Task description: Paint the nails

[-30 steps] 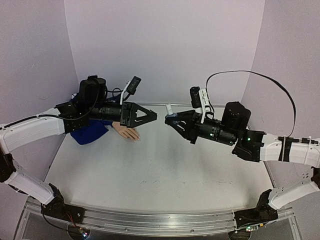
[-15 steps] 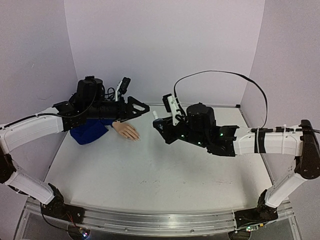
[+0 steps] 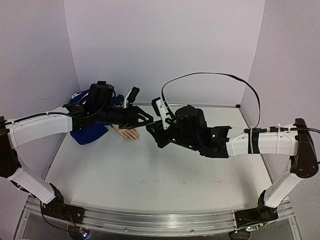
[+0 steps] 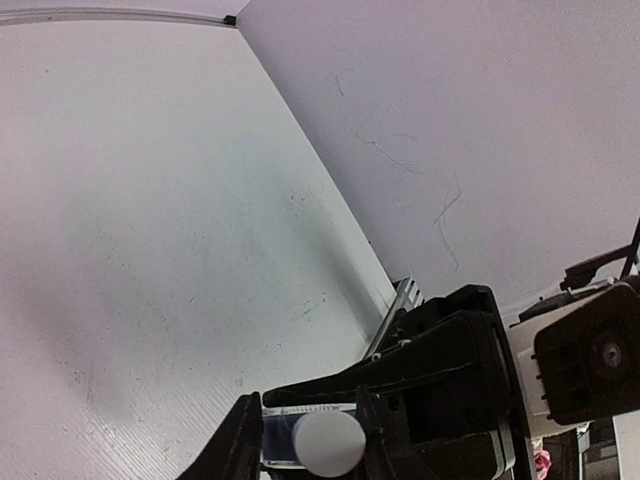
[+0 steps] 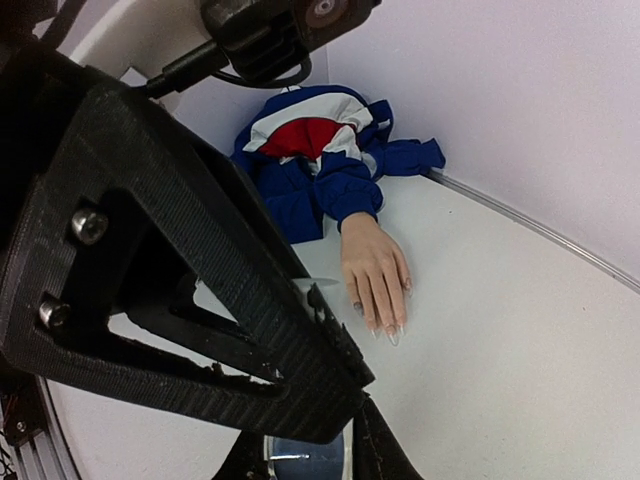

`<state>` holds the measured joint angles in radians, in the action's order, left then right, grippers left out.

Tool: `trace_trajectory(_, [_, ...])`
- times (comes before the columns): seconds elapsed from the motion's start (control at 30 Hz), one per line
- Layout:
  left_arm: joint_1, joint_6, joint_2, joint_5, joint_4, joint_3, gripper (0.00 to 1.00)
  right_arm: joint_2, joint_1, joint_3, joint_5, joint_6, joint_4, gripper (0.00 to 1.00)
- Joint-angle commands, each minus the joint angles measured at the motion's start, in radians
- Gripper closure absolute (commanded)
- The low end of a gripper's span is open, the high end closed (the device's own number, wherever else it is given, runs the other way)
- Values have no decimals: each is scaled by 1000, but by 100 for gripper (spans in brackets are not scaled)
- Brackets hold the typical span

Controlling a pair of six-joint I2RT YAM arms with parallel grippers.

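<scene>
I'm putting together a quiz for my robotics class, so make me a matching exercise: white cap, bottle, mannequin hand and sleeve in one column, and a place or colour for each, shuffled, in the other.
Column one:
1. white cap
2. bottle
3. mannequin hand
4. sleeve

Column two:
A. blue, red and white
B. held in the right gripper
C. flat on the table, palm down
D. between the fingers of the left gripper

Pairs: 1-D, 2-B, 3-C, 4-A.
</scene>
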<state>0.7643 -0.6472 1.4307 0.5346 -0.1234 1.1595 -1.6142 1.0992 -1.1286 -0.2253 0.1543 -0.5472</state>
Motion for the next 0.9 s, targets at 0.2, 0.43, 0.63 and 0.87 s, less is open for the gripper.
trace_trajectory(0.2, [48,79,27,76,38,94,95,60,9,-6,59,-43,-89,100])
trace_trajectory(0.43, [77,219,7,334,92,128,100,213,-29,89,769,-74,-254,100])
trace_trajectory(0.63, [189,375,-60,654,229,139,100,281,-30,119,1315,0,-442,100])
trace_trajectory(0.87, [192,369,-56,550,231,129,100,342,-37,181,1159,-21,-441,100])
